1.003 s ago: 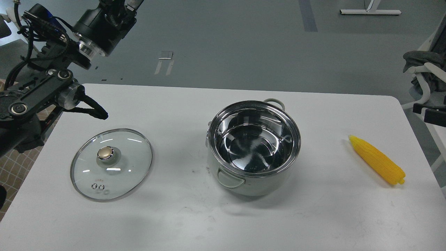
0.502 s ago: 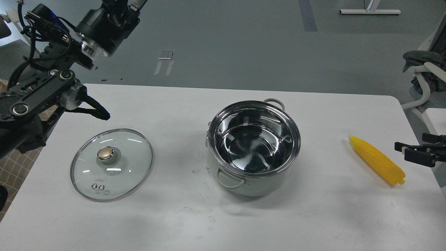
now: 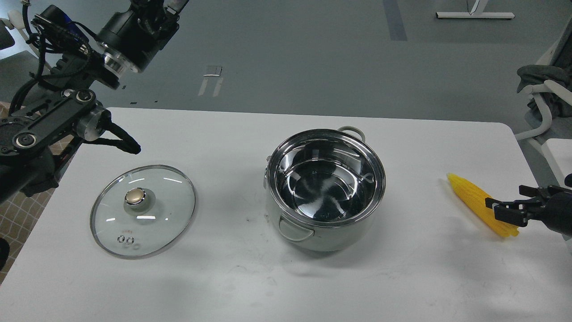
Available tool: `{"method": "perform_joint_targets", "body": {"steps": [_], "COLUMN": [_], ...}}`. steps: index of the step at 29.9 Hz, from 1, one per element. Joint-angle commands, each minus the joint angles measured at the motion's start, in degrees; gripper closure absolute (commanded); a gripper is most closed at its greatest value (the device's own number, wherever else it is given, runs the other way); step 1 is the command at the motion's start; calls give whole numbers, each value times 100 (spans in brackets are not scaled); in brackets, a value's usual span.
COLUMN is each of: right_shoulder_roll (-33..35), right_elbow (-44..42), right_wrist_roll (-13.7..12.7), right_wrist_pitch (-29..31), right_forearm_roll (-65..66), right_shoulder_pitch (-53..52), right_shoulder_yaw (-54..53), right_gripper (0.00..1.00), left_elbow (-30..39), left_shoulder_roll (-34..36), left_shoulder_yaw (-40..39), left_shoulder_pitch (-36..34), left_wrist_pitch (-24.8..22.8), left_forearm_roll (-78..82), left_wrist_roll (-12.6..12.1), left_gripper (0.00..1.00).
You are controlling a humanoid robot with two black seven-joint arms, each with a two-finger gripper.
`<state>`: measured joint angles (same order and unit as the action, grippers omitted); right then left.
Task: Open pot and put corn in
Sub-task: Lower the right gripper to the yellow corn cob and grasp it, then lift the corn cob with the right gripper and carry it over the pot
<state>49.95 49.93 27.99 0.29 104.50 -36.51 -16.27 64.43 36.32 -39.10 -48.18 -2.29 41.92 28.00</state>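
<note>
corn (image 3: 476, 200) lying on table (image 3: 232, 129), right gripper (image 3: 500, 209) jaws over its thick end

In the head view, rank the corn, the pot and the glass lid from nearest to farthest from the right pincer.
1. The corn, at the table's right side, directly in front of the right pincer, which overlaps its thick end.
2. The pot, mid-table, uncovered.
3. The glass lid, lying flat at the table's left.
</note>
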Motion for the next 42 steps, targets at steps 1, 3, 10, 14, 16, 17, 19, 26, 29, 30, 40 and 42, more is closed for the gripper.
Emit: {"method": "perform_joint_targets", "body": {"steps": [1, 3, 10, 14, 16, 17, 19, 26, 29, 30, 40, 42], "right_shoulder_roll": [-99, -195, -310, -301, -266, -205, 32, 735, 780, 771, -448, -652], "right_elbow": [-80, -185, -309, -256, -186, -64, 191, 1175, 1440, 1501, 1599, 1581], "right_wrist_roll": [1, 1, 1, 1, 1, 1, 1, 1, 1, 1, 1, 1], "right_wrist_pitch": [-3, -29, -144, -354, -381, -390, -390, -241, 66, 146, 682, 691], "right_forearm_roll": [132, 158, 334, 334, 325, 317, 282, 97, 44, 27, -166, -298], "right_shoulder_pitch": [65, 73, 152, 135, 109, 48, -84, -1392, -1894, -2008, -3993, -4206], "right_shoulder_yaw": [1, 27, 71, 54, 45, 45, 1, 45, 54, 54, 1115, 1380], "right_gripper": [7, 17, 77, 100, 100, 100, 100, 100, 100, 100, 100, 100], "left_elbow": [-1, -1, -1, -1, -1, -1, -1, -1, -1, -1, -1, -1], "left_shoulder_roll": [-11, -11, -2, -2, -2, -2, -2, -11, -11, -11, -2, -2], "left_shoulder_yaw": [8, -1, -1, -1, -1, -1, -1, 8, 8, 17, 17, 17], "left_shoulder_pitch": [1, 1, 28, 28, 28, 28, 28, 28, 19, 19, 19, 19], "left_wrist_pitch": [0, 0, 0, 0, 0, 0, 0, 0, 0, 0, 0, 0], "left_forearm_roll": [0, 9, 9, 9, 0, 0, 0, 9, 9, 9, 9, 9], "left_wrist_roll": [0, 0, 0, 0, 0, 0, 0, 0, 0, 0, 0, 0], "left_gripper": [3, 3, 3, 3, 3, 3, 3, 3, 3, 3, 3, 3]}}
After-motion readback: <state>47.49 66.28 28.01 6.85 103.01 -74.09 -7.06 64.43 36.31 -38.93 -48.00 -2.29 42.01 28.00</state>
